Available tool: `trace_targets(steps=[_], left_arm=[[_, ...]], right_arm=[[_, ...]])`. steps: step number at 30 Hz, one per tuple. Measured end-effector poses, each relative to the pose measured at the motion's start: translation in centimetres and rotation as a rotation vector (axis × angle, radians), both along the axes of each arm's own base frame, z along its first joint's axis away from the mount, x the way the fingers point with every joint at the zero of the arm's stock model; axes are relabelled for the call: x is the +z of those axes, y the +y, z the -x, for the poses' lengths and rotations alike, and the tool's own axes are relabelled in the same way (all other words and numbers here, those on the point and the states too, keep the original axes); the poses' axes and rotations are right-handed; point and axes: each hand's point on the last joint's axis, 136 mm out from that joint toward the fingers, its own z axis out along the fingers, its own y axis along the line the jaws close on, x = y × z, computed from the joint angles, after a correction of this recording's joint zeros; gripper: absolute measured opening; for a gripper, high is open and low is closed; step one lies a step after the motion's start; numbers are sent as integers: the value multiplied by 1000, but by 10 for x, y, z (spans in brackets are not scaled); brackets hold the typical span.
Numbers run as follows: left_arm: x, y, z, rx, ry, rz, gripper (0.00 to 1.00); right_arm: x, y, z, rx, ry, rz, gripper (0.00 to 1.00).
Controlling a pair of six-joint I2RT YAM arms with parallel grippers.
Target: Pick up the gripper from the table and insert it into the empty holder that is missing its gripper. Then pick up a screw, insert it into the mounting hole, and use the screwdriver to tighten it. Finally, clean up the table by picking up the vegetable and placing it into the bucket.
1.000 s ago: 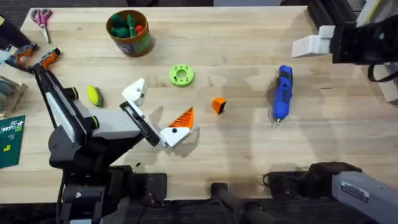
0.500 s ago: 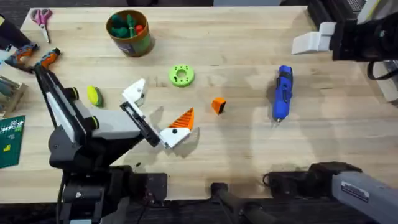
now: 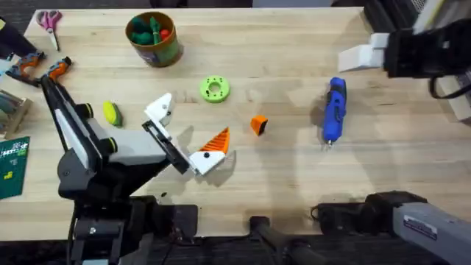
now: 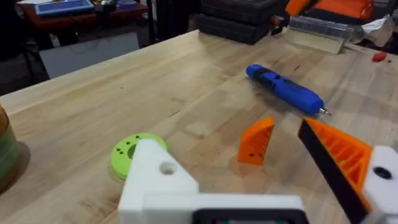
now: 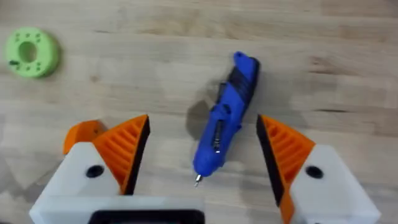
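Your left claw [image 3: 188, 136] rests low on the wooden table [image 3: 294, 44], jaws apart: one finger carries its orange ribbed pad, the other is the bare white blocky plastic holder [image 4: 163, 180]. The small orange plastic wedge-shaped gripper [image 3: 258, 124] lies just beyond the padded finger, toward the table's middle, apart from it, nearer this arm. Your right claw [image 5: 202, 155] hangs spread above the bright blue pen-shaped screwdriver [image 5: 226, 112], whose long axis runs between the two orange pads [image 5: 127, 149], metal tip pointing back toward the wrist.

blue screwdriver [image 3: 335, 110], orange gripper [image 3: 258, 124], yellow-green vegetable [image 3: 111, 112]
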Motion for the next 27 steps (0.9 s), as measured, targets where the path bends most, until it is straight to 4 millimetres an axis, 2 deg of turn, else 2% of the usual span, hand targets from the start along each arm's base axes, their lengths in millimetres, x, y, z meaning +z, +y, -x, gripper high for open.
trace_targets(steps=[9, 16, 22, 27], left_arm=[[0, 0, 0, 0, 0, 0, 986], [0, 0, 0, 0, 0, 0, 986], [0, 0, 0, 0, 0, 0, 986], [0, 0, 0, 0, 0, 0, 985]], right_arm=[[-31, 86, 6, 305, 104, 22, 993], [-54, 140, 17, 487, 140, 78, 992], [-75, 170, 31, 590, 197, 102, 993], [-78, 197, 40, 653, 193, 58, 992]])
